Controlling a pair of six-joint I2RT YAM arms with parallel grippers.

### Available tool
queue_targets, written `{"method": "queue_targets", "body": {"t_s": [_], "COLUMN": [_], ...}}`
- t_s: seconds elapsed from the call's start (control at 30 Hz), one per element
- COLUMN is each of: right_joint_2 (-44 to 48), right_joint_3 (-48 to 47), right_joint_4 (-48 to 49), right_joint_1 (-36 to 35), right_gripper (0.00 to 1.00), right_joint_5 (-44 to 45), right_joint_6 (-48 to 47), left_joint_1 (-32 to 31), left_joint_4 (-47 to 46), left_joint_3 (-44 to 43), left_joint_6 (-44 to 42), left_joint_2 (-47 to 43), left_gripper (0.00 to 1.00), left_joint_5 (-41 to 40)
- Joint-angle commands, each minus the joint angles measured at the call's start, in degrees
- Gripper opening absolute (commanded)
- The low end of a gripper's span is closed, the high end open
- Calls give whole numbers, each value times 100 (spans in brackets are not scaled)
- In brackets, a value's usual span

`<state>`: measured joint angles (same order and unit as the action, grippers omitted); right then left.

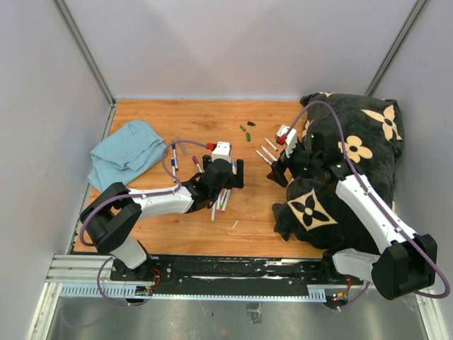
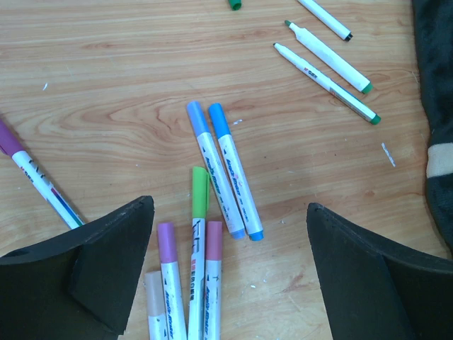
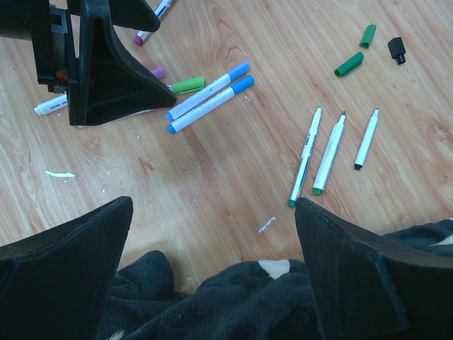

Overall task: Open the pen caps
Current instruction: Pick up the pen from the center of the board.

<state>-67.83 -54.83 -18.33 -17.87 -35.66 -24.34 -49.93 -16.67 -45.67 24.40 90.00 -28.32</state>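
Note:
My left gripper (image 1: pixel 225 180) is open and empty, hovering over a cluster of capped white markers (image 1: pixel 221 200). In the left wrist view, between its fingertips (image 2: pixel 230 209), lie two blue-capped markers (image 2: pixel 226 177) and markers with a green cap (image 2: pixel 200 193), a purple cap (image 2: pixel 166 242), a pink cap (image 2: pixel 214 237) and a pale cap (image 2: pixel 153 289). My right gripper (image 1: pixel 282 170) is open and empty (image 3: pixel 214 205) at the blanket's edge, beside three uncapped markers (image 3: pixel 329 152). Two loose green caps (image 3: pixel 349 64) and a black cap (image 3: pixel 397 49) lie beyond them.
A blue cloth (image 1: pixel 127 152) lies at the far left with dark-blue-capped markers (image 1: pixel 174 157) beside it. A black blanket with cream flowers (image 1: pixel 354 163) covers the right side and lies under my right gripper (image 3: pixel 212 297). Grey walls enclose the wooden table (image 1: pixel 205 117).

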Motion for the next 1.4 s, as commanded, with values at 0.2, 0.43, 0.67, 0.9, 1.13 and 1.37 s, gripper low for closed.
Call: {"method": "queue_targets", "body": {"t_s": [0.2,0.43,0.67,0.9,1.13,1.37], "right_joint_2": [-2,14,0,-19,6,35], "right_joint_3": [-183,-186,-185,-193,-200,-204], "right_joint_4": [-78,-77,-81,-98,-101,-109], "right_joint_1": [123,132,138,136,141,135], "right_gripper": [98,98,98,98,98,98], "right_joint_5": [73,68,68,68,61,68], "right_joint_6": [-54,-49,-54,-62,-62,-71], "left_joint_1": [389,643,643,609,518,511], "left_joint_4": [22,652,1400,1585,1782,1980], "left_joint_3": [-516,-1269,-1995,-2070,-2313,-2509], "left_joint_6": [-196,-381,-370,-207,-171,-158], "left_joint_2": [379,963,1560,1645,1906,2106], "left_gripper": [78,51,50,42,34,31], "left_joint_5": [497,870,1047,1249,1384,1367]}}
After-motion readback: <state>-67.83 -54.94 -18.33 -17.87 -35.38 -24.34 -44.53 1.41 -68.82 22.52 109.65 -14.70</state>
